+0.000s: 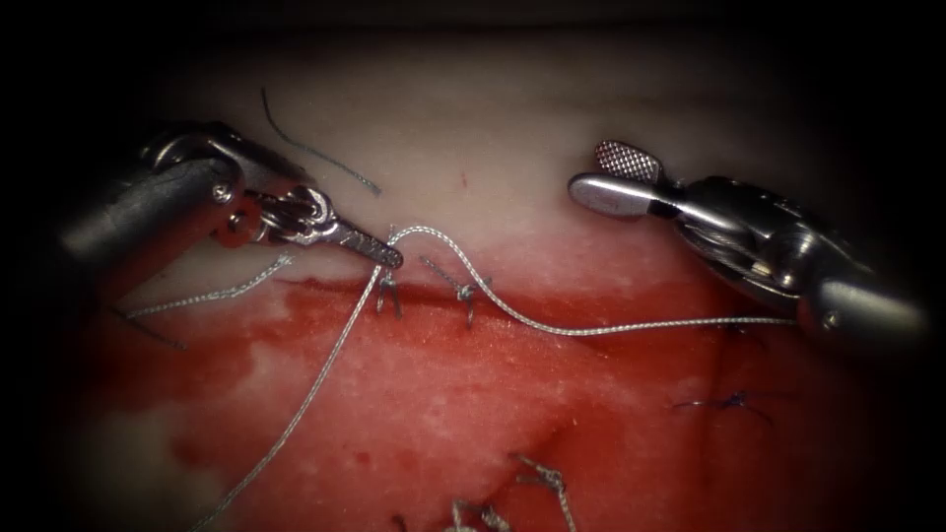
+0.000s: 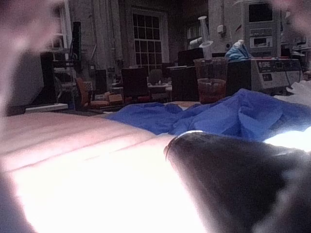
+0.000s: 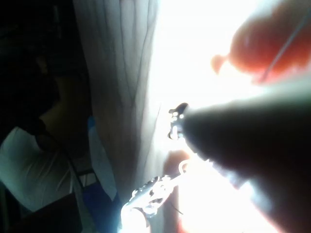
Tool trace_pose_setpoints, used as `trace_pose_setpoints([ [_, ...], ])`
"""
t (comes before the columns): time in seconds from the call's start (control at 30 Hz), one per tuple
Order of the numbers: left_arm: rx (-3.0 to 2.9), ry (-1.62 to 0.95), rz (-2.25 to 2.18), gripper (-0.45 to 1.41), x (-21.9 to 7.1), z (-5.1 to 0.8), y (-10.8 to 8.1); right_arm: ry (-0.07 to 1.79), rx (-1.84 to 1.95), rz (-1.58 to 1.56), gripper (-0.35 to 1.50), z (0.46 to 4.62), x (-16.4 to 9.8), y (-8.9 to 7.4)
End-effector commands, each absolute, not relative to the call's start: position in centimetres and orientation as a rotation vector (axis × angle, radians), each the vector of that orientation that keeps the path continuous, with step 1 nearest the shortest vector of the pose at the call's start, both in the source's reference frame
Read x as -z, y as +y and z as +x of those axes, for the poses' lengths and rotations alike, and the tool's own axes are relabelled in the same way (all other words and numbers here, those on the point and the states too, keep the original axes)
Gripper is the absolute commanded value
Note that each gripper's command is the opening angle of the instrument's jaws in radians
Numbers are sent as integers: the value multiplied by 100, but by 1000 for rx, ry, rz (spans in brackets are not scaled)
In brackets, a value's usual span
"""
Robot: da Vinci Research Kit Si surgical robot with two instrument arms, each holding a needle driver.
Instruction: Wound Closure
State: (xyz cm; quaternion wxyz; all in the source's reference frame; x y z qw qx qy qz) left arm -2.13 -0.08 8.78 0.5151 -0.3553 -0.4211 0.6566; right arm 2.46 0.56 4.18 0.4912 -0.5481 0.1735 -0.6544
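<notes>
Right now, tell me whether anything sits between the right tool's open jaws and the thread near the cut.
Nothing visible does. The right tool hangs open and empty over bare pale tissue; the thread runs below it, while the left tool is shut on the thread by the cut.

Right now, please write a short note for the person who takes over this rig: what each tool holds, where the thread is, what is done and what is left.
Left tool: jaws shut on the thread just above the cut.
Right tool: jaws open, holds nothing, above the cut on the right.
Thread: arches over the cut, runs right under the right tool; another strand runs down to the left.
Needle: I cannot see it.
Done: two stitches sit on the cut.
Left: the cut's right part looks unstitched.
</notes>
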Motion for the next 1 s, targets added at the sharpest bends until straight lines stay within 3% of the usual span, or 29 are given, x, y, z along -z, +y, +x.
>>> trace_pose_setpoints([
  [0.03,-1559,-980,-946,-45,-874,-212,10,462,1567,-1340,132,255,-406,65],
  [0.3,-1363,-824,-1146,-45,-890,-176,45,871,1503,-1256,127,276,-391,34],
  [0.4,-1292,-828,-1225,-45,-887,-165,54,1019,1534,-1208,137,301,-389,14],
  [0.87,-1221,-830,-1428,-45,-865,-174,64,1214,1468,-1137,137,395,-428,-28],
  [1.0,-1228,-831,-1434,-45,-866,-174,64,1227,1401,-1129,137,400,-431,-30],
])
